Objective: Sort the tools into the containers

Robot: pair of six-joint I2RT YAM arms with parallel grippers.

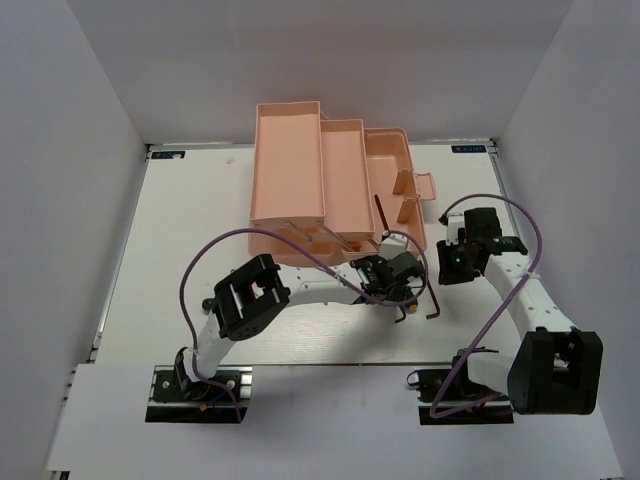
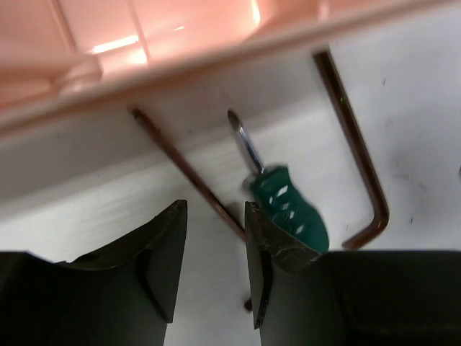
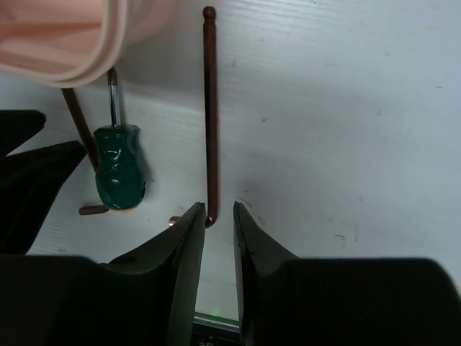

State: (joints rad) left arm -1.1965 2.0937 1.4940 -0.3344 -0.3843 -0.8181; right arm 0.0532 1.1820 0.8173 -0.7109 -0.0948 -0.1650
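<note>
The peach-pink toolbox [image 1: 330, 180] stands open at the table's back; its edge shows in the left wrist view [image 2: 144, 43] and the right wrist view [image 3: 65, 43]. A stubby green screwdriver [image 2: 288, 205] lies on the table in front of it, also in the right wrist view [image 3: 119, 166]. A thin dark hex key [image 2: 191, 173] lies beside it and runs under my left gripper [image 2: 216, 216], which is open and empty. A long L-shaped hex key [image 3: 209, 108] lies to the right [image 1: 432, 295]. My right gripper [image 3: 218, 209] is narrowly open, just above its bend, holding nothing.
Another dark tool [image 1: 381, 215] lies in the toolbox's right tray. Both grippers [image 1: 398, 285] [image 1: 447, 265] are close together by the toolbox's front right corner. Cables loop over both arms. White walls enclose the table.
</note>
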